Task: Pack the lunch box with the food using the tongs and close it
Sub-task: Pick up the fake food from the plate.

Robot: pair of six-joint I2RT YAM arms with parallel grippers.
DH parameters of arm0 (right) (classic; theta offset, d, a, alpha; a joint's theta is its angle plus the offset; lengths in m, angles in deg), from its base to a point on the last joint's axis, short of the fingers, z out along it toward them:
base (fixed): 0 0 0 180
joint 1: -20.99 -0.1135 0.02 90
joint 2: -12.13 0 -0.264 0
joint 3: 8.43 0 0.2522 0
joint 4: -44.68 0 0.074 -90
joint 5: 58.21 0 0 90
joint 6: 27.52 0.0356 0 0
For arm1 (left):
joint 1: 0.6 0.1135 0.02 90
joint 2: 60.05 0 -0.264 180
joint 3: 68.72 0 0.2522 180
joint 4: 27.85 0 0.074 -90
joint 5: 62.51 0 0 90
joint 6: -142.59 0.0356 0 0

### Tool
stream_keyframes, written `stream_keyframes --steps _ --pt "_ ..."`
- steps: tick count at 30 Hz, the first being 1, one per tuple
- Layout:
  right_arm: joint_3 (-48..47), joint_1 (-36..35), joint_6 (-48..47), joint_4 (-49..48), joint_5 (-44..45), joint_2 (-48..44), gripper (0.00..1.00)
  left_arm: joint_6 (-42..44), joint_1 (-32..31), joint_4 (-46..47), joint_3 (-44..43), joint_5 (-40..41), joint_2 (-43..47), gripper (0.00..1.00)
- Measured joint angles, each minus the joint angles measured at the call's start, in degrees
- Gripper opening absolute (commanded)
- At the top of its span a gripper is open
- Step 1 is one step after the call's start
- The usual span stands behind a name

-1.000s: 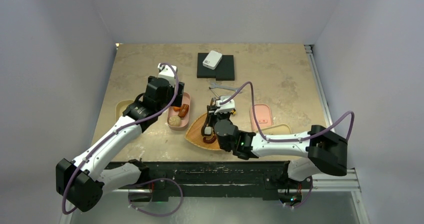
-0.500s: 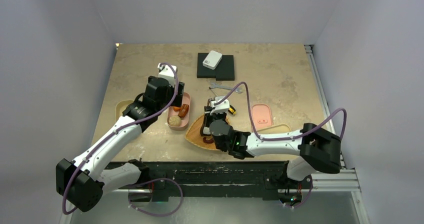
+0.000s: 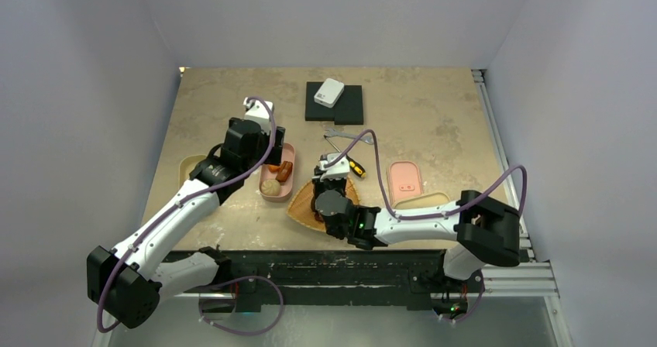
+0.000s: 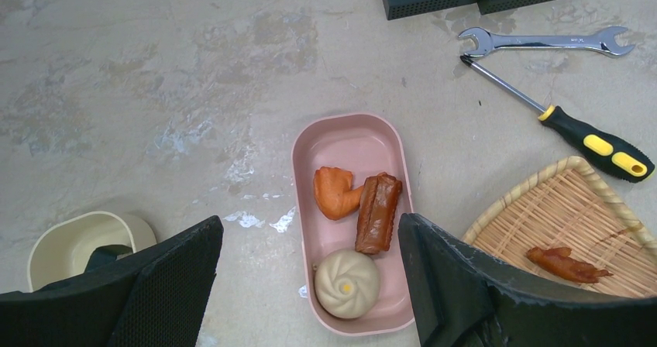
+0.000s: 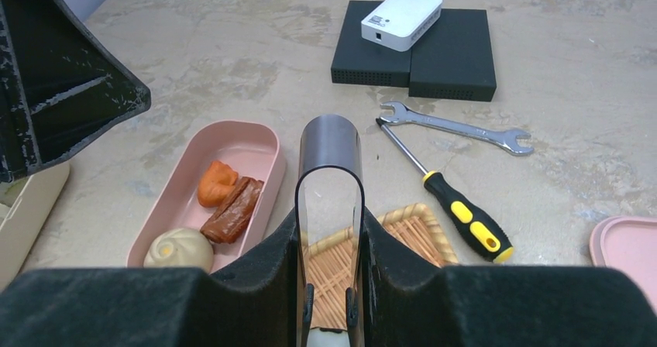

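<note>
The pink lunch box [image 4: 352,142] lies open and holds an orange piece [image 4: 335,192], a brown sausage [image 4: 377,211] and a beige bun [image 4: 346,283]. My left gripper [image 4: 310,223] hangs open above it with nothing between its fingers. My right gripper [image 5: 331,223] is shut on the tongs [image 5: 331,142], whose looped end points up, over the woven tray [image 5: 403,235]. A white piece with a dark edge [image 5: 329,338] shows between the tongs' arms at the bottom edge of the right wrist view. I cannot tell whether it is pinched. One red-brown bit [image 4: 568,263] lies on the tray.
The pink lid [image 3: 405,180] lies right of the tray. Behind the tray lie a yellow-and-black screwdriver [image 4: 596,142] and a silver wrench [image 4: 542,41]. A black box [image 3: 335,103] with a white device sits at the back. Cream containers stand at the left [image 3: 188,167] and right [image 3: 430,201].
My right arm has swung left and nearer over the tray, uncovering the screwdriver, and its jaws have squeezed the tongs a little tighter. The left arm has not moved.
</note>
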Motion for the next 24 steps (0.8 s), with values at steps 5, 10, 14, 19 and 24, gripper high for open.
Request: stream_keyframes --steps 5,10,14,19,24 --pt "0.0 -0.7 -0.8 0.0 1.2 -1.1 0.0 0.0 0.1 0.0 0.0 0.0 0.0 0.82" --pt "0.0 -0.8 -1.2 -0.9 1.5 -3.0 0.0 0.0 0.5 0.0 0.0 0.0 0.0 0.82" --pt "0.0 -0.8 -1.4 -1.0 1.6 -3.2 0.0 0.0 0.8 0.0 0.0 0.0 0.0 0.82" --pt "0.0 -0.8 -1.4 -0.8 2.6 -2.9 0.0 0.0 1.0 0.0 0.0 0.0 0.0 0.82" --pt "-0.1 -0.9 -1.6 -0.4 2.7 -2.4 0.0 0.0 1.1 0.0 0.0 0.0 0.0 0.83"
